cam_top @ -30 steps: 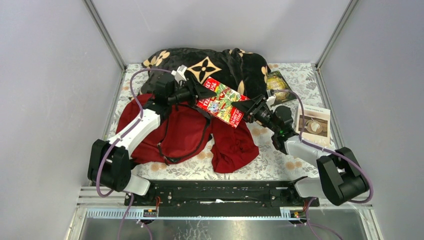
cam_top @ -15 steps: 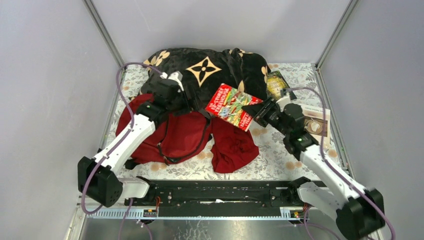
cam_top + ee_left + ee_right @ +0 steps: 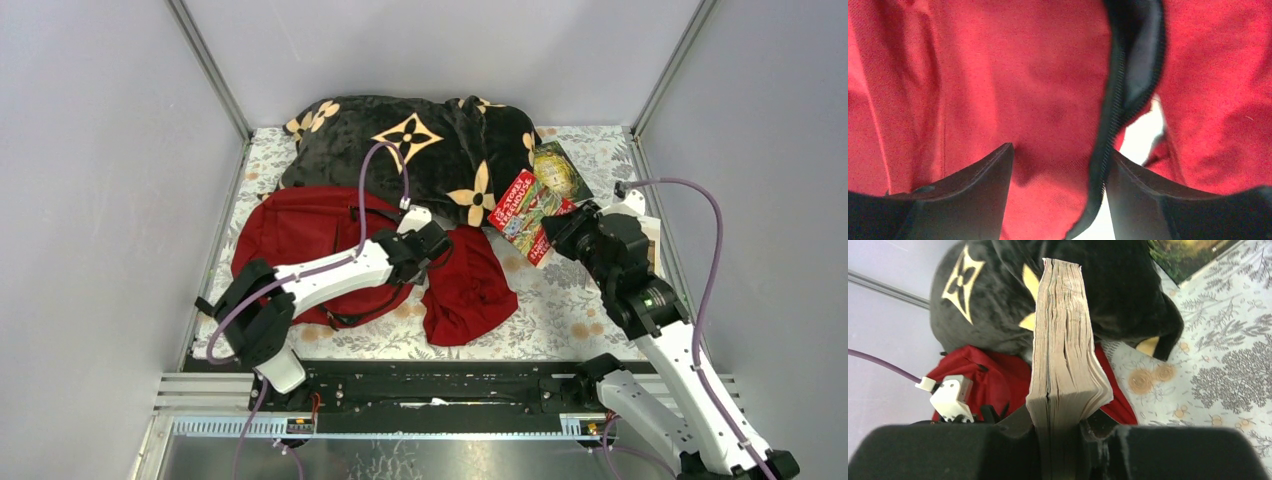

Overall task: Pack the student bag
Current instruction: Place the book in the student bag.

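Red bag (image 3: 300,225), centre left, is faced by the wide left pincer (image 3: 1060,150); a book (image 3: 528,215) is clamped in the right pincer (image 3: 1060,432).

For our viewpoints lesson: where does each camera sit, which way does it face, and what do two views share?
Top external: above and behind the robot, looking down at the table, student bag, blanket; left arm and right arm show.
Left wrist: on its arm, close to the bag's zipper; open left gripper's fingers show.
Right wrist: on its arm, facing the blanket past the book the right gripper holds.
Shared: top and right wrist show book, blanket, bag.
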`<action>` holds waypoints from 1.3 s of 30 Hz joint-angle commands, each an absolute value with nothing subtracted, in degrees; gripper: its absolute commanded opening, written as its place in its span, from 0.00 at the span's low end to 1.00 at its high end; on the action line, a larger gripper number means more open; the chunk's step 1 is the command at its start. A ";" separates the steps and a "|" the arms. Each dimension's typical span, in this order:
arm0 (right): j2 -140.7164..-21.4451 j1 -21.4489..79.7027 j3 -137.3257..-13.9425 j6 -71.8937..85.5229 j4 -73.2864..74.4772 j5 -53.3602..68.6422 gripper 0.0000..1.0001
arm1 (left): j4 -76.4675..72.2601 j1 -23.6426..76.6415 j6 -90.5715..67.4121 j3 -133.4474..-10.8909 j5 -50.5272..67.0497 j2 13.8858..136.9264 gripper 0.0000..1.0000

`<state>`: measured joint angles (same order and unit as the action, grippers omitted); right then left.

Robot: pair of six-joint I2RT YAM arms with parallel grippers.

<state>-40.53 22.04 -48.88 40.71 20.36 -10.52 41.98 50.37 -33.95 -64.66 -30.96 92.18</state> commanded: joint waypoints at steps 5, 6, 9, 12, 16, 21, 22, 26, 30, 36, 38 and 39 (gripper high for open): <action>-42.38 22.04 -48.64 41.34 16.48 -7.71 0.00 | 50.89 50.35 -36.85 -69.71 -42.67 94.14 0.55; -43.03 22.05 -48.61 41.24 15.93 -7.02 0.00 | 50.84 50.35 -36.42 -69.71 -41.50 92.88 0.52; -45.14 22.00 -47.99 41.84 13.10 -3.61 0.00 | 50.83 50.21 -34.53 -70.00 -38.12 89.68 0.42; -47.32 22.05 -47.56 42.60 10.85 -0.83 0.00 | 50.82 50.22 -33.82 -69.92 -35.71 87.34 0.41; -49.52 22.05 -46.97 42.69 8.11 1.93 0.00 | 49.84 49.60 -33.94 -68.49 -33.58 85.24 0.10; -55.88 22.13 -46.66 39.60 0.80 18.15 0.00 | 49.95 44.91 -34.57 -70.61 -32.42 79.03 0.00; -56.78 22.72 -46.15 40.79 -5.12 22.31 0.00 | 49.63 43.23 -33.84 -71.53 -31.18 76.81 0.00; -61.04 26.27 -45.46 48.25 -19.00 31.65 0.00 | 48.52 32.26 -30.56 -74.38 -22.35 70.08 0.00; -70.44 32.54 -48.87 52.47 -26.84 31.04 0.00 | 46.26 22.59 -31.57 -75.40 -18.04 64.24 0.00; -86.68 42.10 -57.72 55.81 -25.25 21.62 0.00 | 45.88 18.07 -31.85 -78.96 -17.35 60.35 0.00; -91.43 43.35 -58.96 58.29 -27.79 21.83 0.00 | 46.28 17.73 -32.39 -79.29 -16.57 60.72 0.00; -93.60 43.82 -60.29 58.77 -27.64 21.71 0.00 | 46.39 17.56 -33.00 -79.24 -16.02 60.88 0.00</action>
